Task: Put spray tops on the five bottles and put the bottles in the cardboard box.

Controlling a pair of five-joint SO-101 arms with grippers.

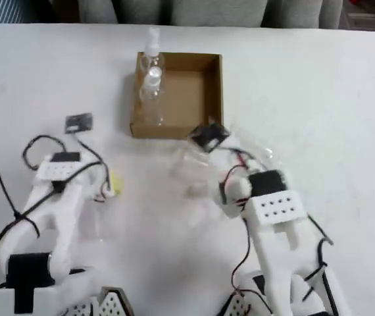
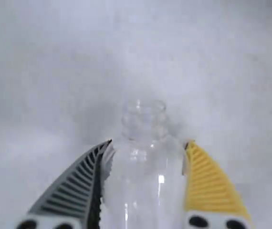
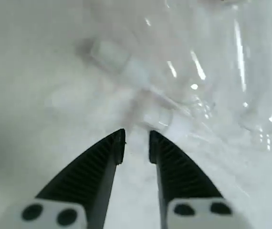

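Bottles [image 3: 250,71] melt into the white table [image 1: 319,79] near your right gripper [image 3: 137,143], its fingers slightly apart on nothing by a faint spray top [image 3: 111,55], while your left gripper [image 2: 148,145] clamps a topless bottle [image 2: 143,186], its base cut off, and two capped bottles [image 1: 152,79] sit in the cardboard box [image 1: 218,92].

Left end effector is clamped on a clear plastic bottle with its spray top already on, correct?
Not quite. The left end effector is clamped on the clear plastic bottle, but the bottle's neck is open, with no spray top on it. The left wrist view shows this.
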